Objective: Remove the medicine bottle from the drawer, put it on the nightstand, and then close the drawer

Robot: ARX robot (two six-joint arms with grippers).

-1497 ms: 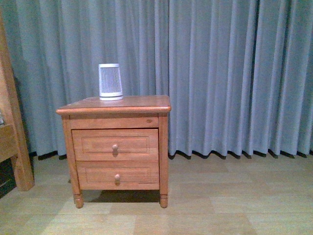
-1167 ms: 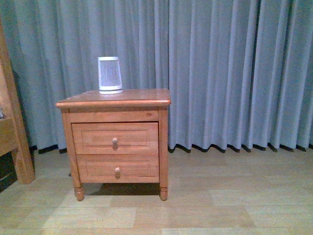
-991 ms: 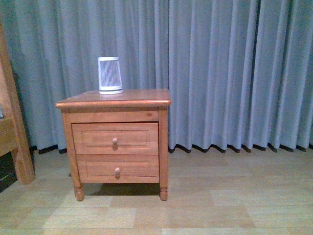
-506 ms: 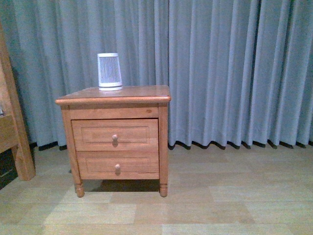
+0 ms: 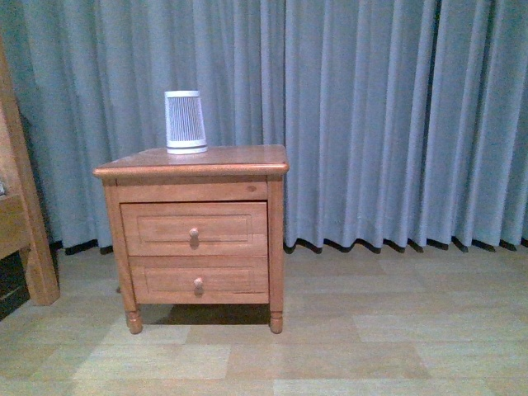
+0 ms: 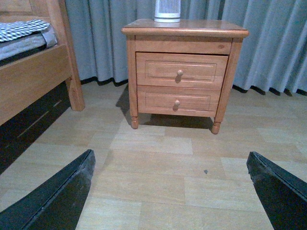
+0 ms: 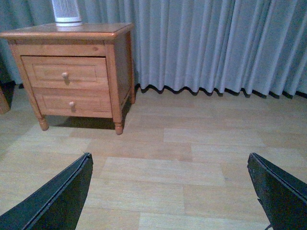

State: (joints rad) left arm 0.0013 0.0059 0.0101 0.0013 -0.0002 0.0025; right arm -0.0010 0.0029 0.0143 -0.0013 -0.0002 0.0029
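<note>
Since 1.5 s ago the low reddish-brown wooden nightstand (image 5: pixel 194 165) has come to sit higher in the front view. Over the last half second it barely shifts.

Front view:
- The upper drawer (image 5: pixel 227 228), with a recessed-panel front, is fully shut, its round wooden knob (image 5: pixel 194 236) at centre.
- The shallower lower drawer (image 5: pixel 231 280) is shut too.
- A tall white tapered device with grey slats (image 5: pixel 185 121) stands upright on the top, toward the back left.
- A grey-blue pleated curtain (image 5: pixel 396 124) hangs behind, above a pale plank floor (image 5: pixel 371 330).
- A wooden bed frame (image 5: pixel 25 206) stands at the left edge.

Left wrist view:
- The left gripper (image 6: pixel 170 154) hangs over the floor, well apart from the nightstand.
- Its dark fingers (image 6: pixel 62 191) are spread wide and hold nothing.
- A checked cloth (image 6: pixel 21 28) lies on the bed frame, likely bedding, though only a corner shows.

Right wrist view:
- The right gripper (image 7: pixel 170 155) is also over the floor, well short of the nightstand.
- Its fingers (image 7: pixel 273 191) are splayed and empty.

The small white medicine bottle shows in no view. With the upper drawer shut, I cannot tell where it lies.
</note>
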